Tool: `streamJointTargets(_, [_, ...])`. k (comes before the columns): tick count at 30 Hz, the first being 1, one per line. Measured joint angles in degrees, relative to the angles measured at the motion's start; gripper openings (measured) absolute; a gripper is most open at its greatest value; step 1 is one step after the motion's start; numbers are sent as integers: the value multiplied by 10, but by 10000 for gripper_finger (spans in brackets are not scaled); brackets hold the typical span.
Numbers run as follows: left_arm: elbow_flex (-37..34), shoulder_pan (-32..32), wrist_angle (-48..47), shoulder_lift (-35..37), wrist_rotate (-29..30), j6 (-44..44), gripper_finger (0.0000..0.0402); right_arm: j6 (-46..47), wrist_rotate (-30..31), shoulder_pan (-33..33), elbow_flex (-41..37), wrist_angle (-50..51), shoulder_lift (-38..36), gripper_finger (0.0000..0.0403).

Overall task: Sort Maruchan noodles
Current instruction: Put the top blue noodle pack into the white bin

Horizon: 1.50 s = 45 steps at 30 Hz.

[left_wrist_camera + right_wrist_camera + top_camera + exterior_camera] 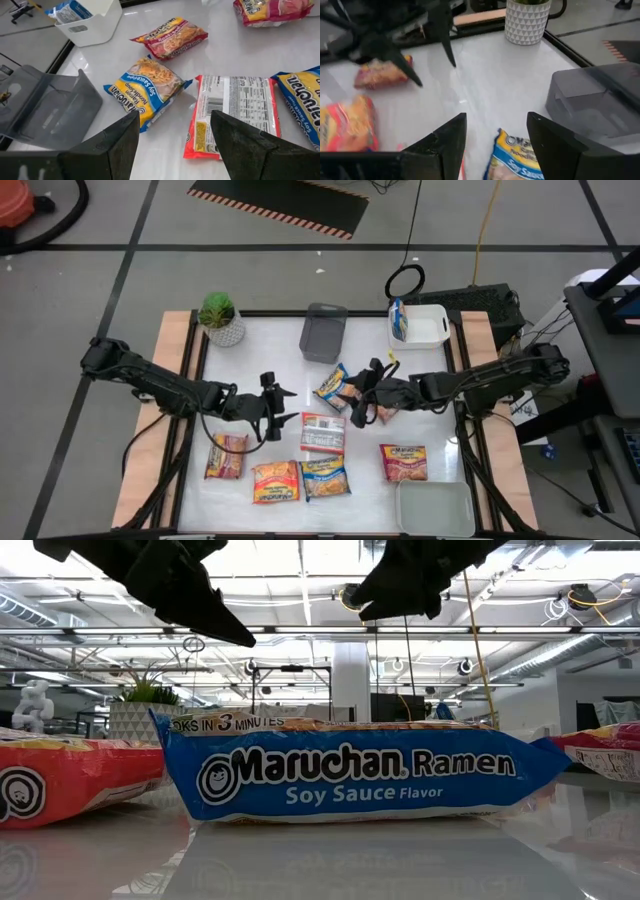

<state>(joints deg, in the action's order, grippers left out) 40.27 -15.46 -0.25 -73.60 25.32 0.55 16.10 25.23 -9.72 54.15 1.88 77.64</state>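
Several Maruchan packets lie flat on the white table. A blue-and-yellow one [333,387] [147,90] [516,156] lies mid-table, a white-and-red one [323,432] [232,115] back-side up below it. Along the near side lie a red one [227,455], an orange one [275,480], a blue one [325,478] [350,775] and a red one [403,462]. Another red one [170,37] lies under my right arm. My left gripper [280,410] [172,145] hangs open above the table, left of the white-and-red packet. My right gripper [358,393] [496,145] is open above the mid-table blue packet's edge.
A grey tray [323,332] [595,105] and a white tray [425,325] [90,20] holding a blue packet [398,320] stand at the far edge. A second white tray [435,508] sits at the near right corner. A potted plant [220,318] stands far left.
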Motion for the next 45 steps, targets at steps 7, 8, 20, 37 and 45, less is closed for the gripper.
streamJointTargets(7, [0,0,0,0,-16,17,250,-94,0,-1,0,27,38,200])
streamJointTargets(8, [0,0,0,0,-18,17,250,-103,0,-1,0,28,47,200])
streamJointTargets(20, [0,0,-1,0,-19,14,250,-124,-89,45,-1,30,129,200])
streamJointTargets(37, [0,0,-1,0,-19,26,250,-175,-94,54,-1,-7,173,200])
streamJointTargets(45, [0,0,-4,0,-19,25,250,-207,-165,65,-1,-62,224,200])
